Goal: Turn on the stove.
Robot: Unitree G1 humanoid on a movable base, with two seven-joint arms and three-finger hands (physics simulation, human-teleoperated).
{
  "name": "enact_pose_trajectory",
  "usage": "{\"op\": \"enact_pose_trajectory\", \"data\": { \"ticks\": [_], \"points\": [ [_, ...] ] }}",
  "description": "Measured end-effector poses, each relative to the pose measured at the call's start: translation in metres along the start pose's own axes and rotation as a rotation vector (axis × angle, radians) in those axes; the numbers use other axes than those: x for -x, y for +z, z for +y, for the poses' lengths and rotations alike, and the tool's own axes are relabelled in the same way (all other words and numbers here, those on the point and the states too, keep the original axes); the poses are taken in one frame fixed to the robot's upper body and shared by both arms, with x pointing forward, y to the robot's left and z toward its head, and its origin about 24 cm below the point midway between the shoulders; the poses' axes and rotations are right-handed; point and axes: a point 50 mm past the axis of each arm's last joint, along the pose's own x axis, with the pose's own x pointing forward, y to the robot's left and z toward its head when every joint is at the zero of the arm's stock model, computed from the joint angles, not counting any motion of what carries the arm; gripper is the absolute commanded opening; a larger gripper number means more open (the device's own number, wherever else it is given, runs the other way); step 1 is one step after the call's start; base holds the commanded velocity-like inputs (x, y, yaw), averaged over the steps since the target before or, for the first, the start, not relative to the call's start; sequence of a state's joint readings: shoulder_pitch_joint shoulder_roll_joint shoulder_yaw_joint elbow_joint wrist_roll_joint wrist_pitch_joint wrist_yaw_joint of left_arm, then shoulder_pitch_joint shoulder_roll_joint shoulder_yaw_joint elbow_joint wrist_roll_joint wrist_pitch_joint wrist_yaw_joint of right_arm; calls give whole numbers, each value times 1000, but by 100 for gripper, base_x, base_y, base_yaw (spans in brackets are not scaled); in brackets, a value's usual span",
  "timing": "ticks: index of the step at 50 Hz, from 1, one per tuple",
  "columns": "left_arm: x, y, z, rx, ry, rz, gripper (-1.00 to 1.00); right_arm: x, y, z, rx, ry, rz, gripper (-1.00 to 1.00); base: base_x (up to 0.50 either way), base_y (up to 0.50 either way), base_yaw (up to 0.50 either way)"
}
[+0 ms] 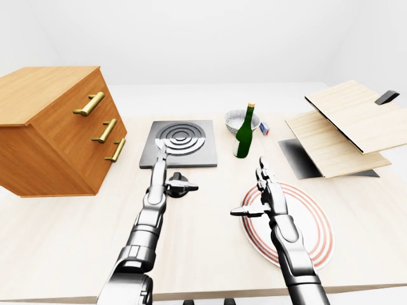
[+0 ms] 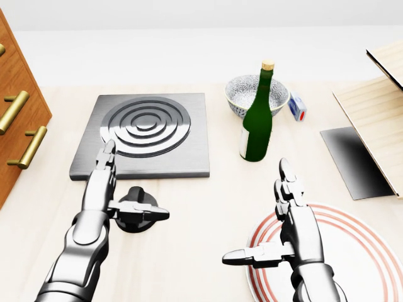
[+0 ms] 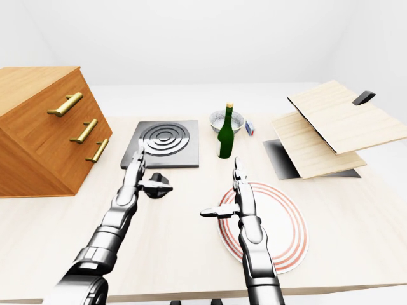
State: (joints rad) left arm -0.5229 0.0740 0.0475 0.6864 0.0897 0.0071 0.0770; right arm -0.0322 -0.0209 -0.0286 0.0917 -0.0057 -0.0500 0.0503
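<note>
Only blank surfaces show: left hand spread open over the black knob, right hand open too.

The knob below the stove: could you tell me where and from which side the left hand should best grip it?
Grip the knob by its raised ridge, coming down from above. It sits flat on the table, and the ridge runs front-back in the head view, so fingers pinch across it. The left hand is open over it, thumb across the ridge, fingers pointing to the stove.
</note>
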Motion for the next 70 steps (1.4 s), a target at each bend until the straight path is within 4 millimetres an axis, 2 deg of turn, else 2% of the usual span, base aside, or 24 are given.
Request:
{"op": "enact_pose_trajectory", "data": {
  "ticks": [17,29,70],
  "points": [
    [16,-26,5,-6,1,11,100,0,-1,1,3,2,5,100,0,0,0],
    [26,-32,2,-19,-17,1,100,0,-1,0,3,2,5,100,0,0,0],
    [31,-50,-7,-69,-38,63,100,0,-1,0,2,1,5,100,0,0,0]
  ]
}}
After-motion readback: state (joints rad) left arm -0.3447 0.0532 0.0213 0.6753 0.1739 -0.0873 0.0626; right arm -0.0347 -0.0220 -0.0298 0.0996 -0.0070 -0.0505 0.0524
